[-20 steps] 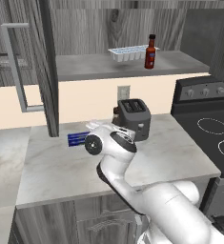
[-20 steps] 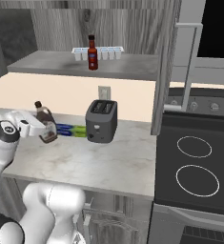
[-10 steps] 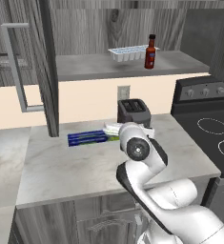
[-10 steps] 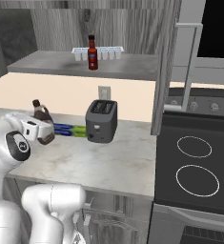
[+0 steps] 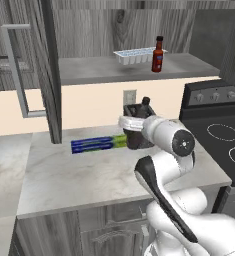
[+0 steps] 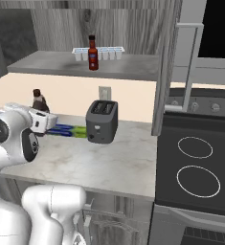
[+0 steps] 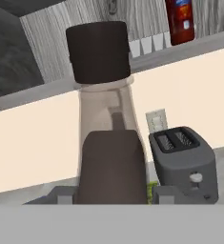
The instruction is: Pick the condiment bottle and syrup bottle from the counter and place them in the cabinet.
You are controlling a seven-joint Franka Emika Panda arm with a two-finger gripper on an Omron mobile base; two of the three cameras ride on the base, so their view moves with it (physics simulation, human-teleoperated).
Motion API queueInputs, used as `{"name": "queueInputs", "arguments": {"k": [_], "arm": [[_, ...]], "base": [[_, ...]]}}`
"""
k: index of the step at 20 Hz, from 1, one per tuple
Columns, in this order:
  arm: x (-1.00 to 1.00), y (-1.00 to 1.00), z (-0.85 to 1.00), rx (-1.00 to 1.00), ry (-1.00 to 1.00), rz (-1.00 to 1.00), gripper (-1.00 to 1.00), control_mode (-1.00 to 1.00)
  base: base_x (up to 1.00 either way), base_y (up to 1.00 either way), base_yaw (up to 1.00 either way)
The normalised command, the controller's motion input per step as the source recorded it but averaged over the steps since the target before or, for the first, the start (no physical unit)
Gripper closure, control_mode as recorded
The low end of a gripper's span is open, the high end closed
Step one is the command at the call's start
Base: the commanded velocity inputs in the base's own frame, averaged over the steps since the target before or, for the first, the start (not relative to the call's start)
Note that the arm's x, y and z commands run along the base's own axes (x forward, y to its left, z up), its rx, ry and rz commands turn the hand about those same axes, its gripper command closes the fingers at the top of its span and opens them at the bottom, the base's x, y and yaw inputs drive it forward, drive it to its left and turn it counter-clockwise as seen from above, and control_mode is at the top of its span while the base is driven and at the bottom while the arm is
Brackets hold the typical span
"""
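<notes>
Hand (image 7: 114,193) clamping syrup bottle (image 7: 106,102), now swinging rightward past toaster (image 6: 102,122); you are carrying toward cabinet (image 5: 139,67), condiment bottle (image 5: 158,54) shelved.

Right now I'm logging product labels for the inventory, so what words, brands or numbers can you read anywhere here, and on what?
None can be read.
The condiment bottle on the cabinet shelf has a pale label, too blurred to read.
The syrup bottle in the gripper shows no legible label.
Stove knobs: markings too small to tell.
</notes>
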Motion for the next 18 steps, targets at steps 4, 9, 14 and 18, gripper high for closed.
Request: {"name": "queueInputs", "arguments": {"k": [4, 9, 14, 18], "arm": [[-0.1, 0.0, 0.55, 0.11, 0.02, 0.11, 1.0, -1.0], [-0.06, 0.0, 0.58, 0.08, 0.04, 0.08, 1.0, -1.0], [-0.11, 0.0, 0.5, 0.01, 0.04, 0.07, 1.0, -1.0], [-0.22, 0.0, 0.48, 0.0, 0.01, 0.06, 1.0, -1.0]], "base": [[0.0, 0.0, 0.0], [0.0, 0.0, 0.0], [0.0, 0.0, 0.0], [0.0, 0.0, 0.0]]}}
